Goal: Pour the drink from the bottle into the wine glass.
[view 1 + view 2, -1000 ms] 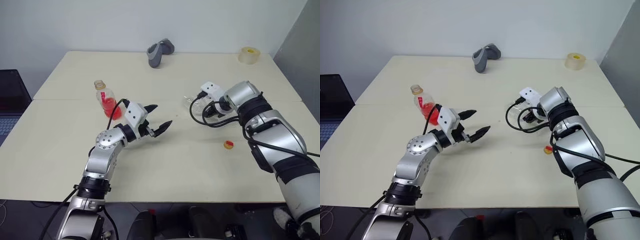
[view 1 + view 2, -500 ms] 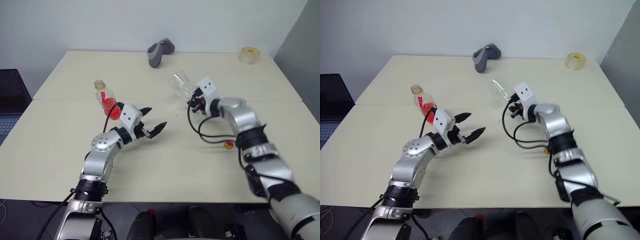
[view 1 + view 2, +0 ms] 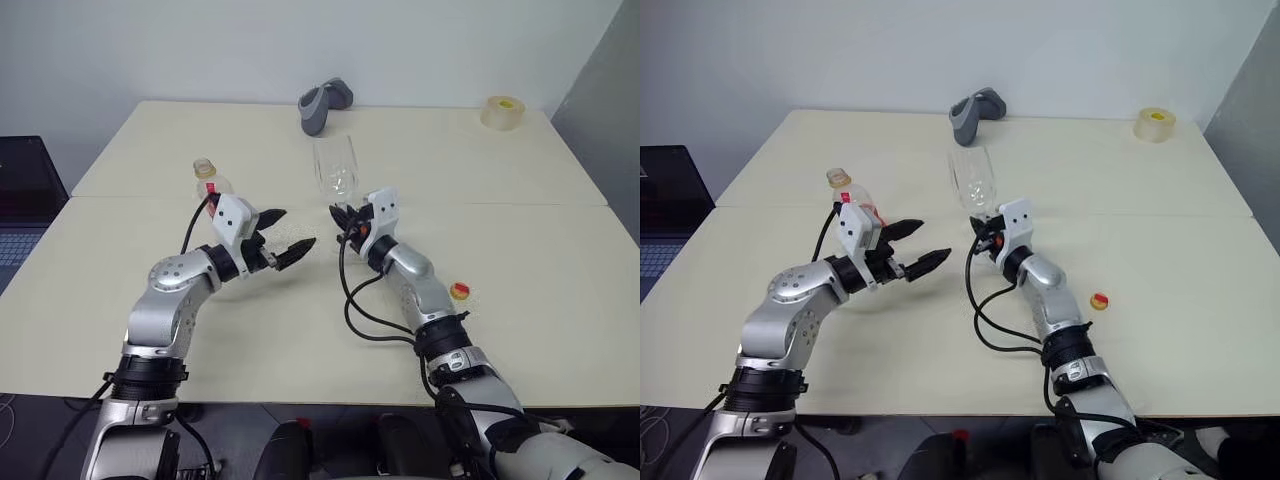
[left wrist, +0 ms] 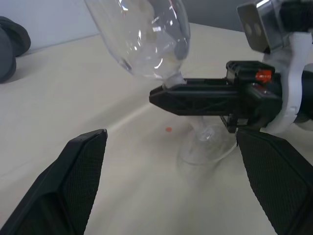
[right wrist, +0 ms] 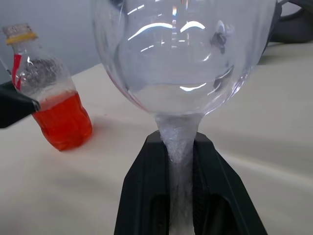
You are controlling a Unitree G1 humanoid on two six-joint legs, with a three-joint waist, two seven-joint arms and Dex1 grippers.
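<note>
The wine glass (image 3: pixel 335 168) stands upright and empty near the table's middle. My right gripper (image 3: pixel 345 213) is shut on its thin stem (image 5: pixel 178 142), just under the bowl (image 5: pixel 181 49). Its round foot (image 4: pixel 205 147) hangs close to the table; I cannot tell whether it touches. To the left stands the bottle (image 5: pixel 54 98) without a cap, with red drink (image 5: pixel 63 122) in its lower part. My left gripper (image 3: pixel 298 227) is open between bottle and glass, holding nothing, its fingers (image 4: pixel 83 171) pointing at the glass. The bottle (image 3: pixel 206 178) sits partly behind that wrist.
A small yellow-and-red cap (image 3: pixel 459 291) lies on the table right of my right arm. A grey object (image 3: pixel 322 104) and a tape roll (image 3: pixel 501 110) sit near the far edge. A dark laptop (image 3: pixel 25 200) is off the table's left side.
My right arm swung the glass left toward the table's middle and turned it from tilted to upright. My left gripper drifted a little left, still open.
</note>
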